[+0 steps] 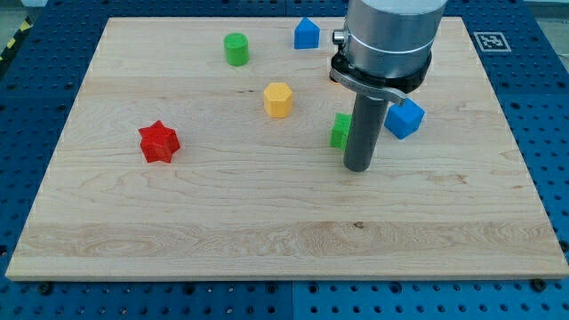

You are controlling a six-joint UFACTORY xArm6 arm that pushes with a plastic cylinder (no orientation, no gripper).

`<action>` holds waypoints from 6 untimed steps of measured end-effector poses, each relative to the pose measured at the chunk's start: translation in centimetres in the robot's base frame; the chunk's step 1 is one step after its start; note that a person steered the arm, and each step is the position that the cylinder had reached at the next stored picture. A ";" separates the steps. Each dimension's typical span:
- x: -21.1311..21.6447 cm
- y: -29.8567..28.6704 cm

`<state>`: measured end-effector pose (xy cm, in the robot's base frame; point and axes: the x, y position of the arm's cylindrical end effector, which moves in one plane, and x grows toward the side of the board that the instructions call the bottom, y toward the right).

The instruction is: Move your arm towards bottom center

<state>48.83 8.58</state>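
My tip (357, 167) rests on the wooden board (267, 222), right of centre. The rod hides part of a green block (340, 132), which sits just left of the rod and above the tip. A blue cube (405, 118) lies to the rod's right. A yellow hexagonal block (278, 100) is up and left of the tip. A red star block (159, 142) sits at the view's left. A green cylinder (236, 49) and a blue house-shaped block (307, 34) stand near the view's top.
The board lies on a blue perforated table (542, 107). A black-and-white marker tag (490, 41) sits off the board's top right corner. The arm's grey body (391, 36) covers the top right of the board.
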 end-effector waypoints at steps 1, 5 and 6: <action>-1.8 0.0; 1.5 0.1; 3.4 0.0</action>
